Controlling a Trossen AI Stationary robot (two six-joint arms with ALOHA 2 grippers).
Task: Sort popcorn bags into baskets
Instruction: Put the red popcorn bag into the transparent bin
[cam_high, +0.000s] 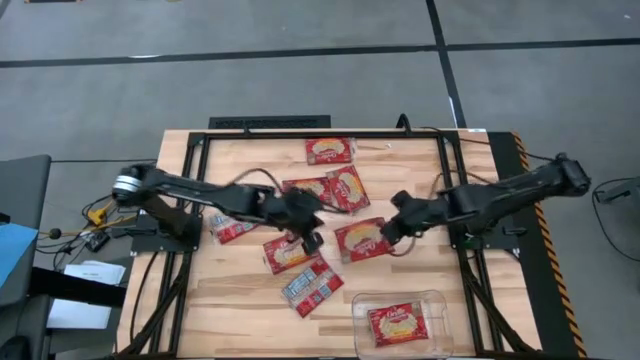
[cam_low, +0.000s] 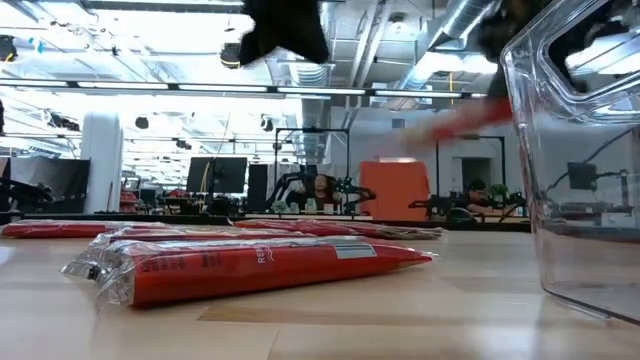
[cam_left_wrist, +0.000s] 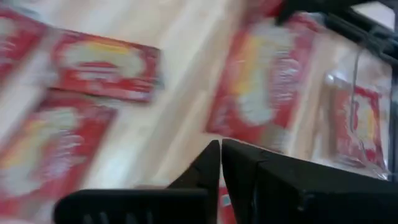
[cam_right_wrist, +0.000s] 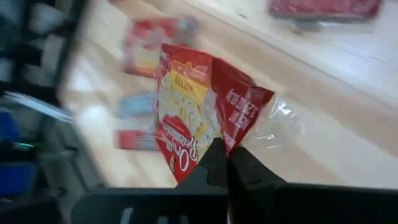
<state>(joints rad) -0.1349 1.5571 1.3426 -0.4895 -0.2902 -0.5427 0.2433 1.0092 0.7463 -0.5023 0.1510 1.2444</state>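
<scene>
- The table (cam_high: 240, 300), pale wood, lay under both arms and carried every loose bag.
- The tub (cam_high: 401, 322), clear plastic, sat near the table's front edge, in front of the right pincer; one bag (cam_high: 397, 324) lay flat inside it.
- The right pincer (cam_high: 388, 231) was clamped on the corner of a red bag (cam_high: 361, 239), which it held just ahead of its tips; in the right wrist view that bag (cam_right_wrist: 199, 118) hung bent and lifted off the wood.
- The left pincer (cam_high: 311, 240) was closed with nothing between its fingers (cam_left_wrist: 208, 168), beside the right pincer's bag.
- Another bag (cam_high: 288, 252) lay under the left pincer, and a blue-banded bag (cam_high: 312, 286) in front of it.
- Other bags (cam_high: 330, 150) lay behind the two pincers, towards the table's back edge.
</scene>
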